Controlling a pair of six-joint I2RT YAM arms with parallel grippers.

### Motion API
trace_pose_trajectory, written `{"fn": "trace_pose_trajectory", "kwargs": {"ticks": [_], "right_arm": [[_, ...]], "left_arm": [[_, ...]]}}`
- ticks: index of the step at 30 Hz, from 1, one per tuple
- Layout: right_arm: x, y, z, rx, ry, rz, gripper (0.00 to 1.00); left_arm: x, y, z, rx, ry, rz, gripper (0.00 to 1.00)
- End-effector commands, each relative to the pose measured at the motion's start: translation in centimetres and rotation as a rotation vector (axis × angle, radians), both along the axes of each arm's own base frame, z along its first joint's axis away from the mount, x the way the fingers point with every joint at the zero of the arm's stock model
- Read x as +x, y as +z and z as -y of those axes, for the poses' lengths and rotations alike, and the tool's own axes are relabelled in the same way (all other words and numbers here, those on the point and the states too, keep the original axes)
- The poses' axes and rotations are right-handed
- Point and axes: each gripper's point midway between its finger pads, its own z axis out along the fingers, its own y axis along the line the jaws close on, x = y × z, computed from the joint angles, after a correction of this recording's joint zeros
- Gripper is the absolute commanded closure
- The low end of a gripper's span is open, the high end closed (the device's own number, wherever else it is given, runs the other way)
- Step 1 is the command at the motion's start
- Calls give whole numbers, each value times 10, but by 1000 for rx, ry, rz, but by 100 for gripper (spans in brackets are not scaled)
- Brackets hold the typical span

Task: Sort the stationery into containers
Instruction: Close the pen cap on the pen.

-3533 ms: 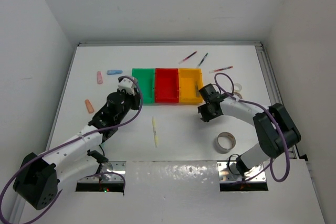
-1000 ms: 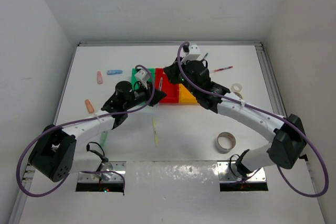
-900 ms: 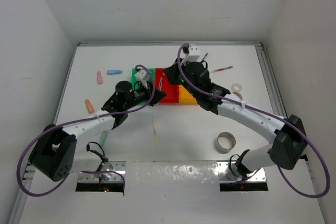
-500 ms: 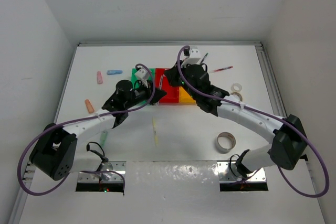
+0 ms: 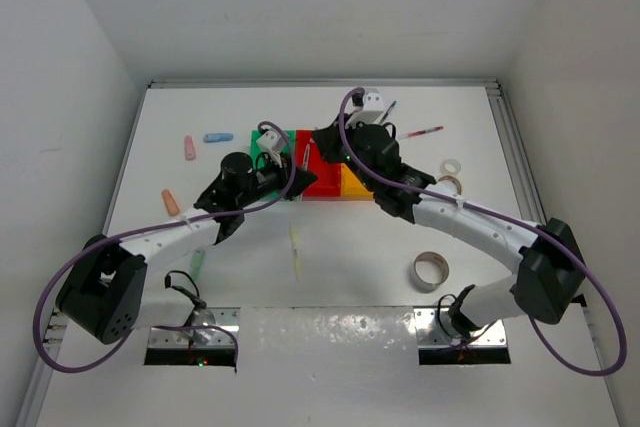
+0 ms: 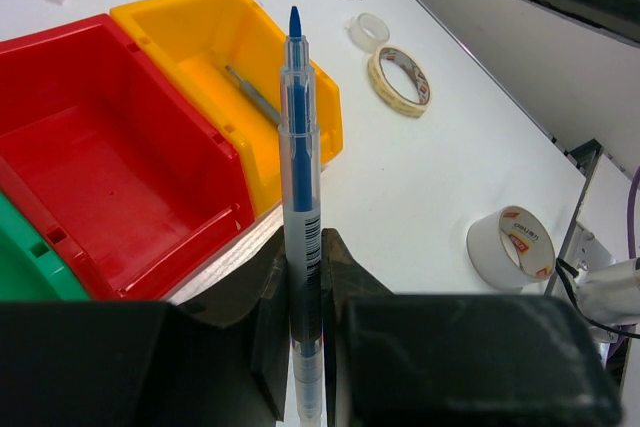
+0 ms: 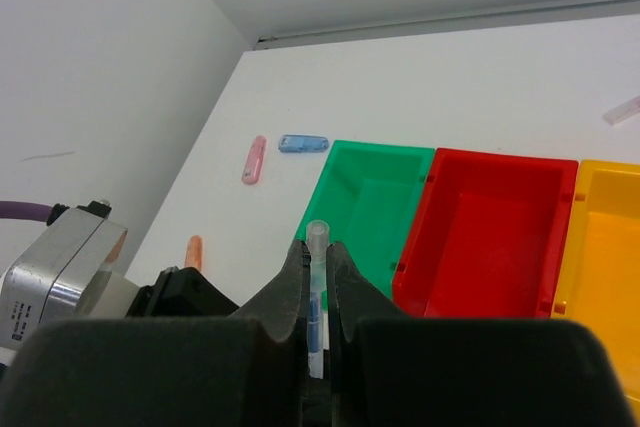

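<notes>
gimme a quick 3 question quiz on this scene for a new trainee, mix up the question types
1. True or false: the right gripper holds nothing.
2. The left gripper has its jaws shut on: A) blue pen B) tape roll C) pink eraser.
3. Which bin holds the thin grey pen?
Key: 1 false, its jaws pinch a clear pen cap; 2 A; 3 the yellow bin.
</notes>
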Motion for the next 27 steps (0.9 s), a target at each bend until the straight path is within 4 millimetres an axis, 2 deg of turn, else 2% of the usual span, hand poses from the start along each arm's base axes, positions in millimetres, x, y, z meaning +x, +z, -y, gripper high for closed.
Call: {"fn": "trace_pose_trajectory", "kwargs": {"ticks": [1,16,27], "right_arm": [[-1,24,-5,64,-2,53,100],[7,16,-14,57,7,43,100],[3,4,-21,20,50,7,100]], "left_arm": [[5,23,6,-38,-5,65,100],[5,19,3,-29,10,56,100],[6,18,2,-23,13,60,100]]}}
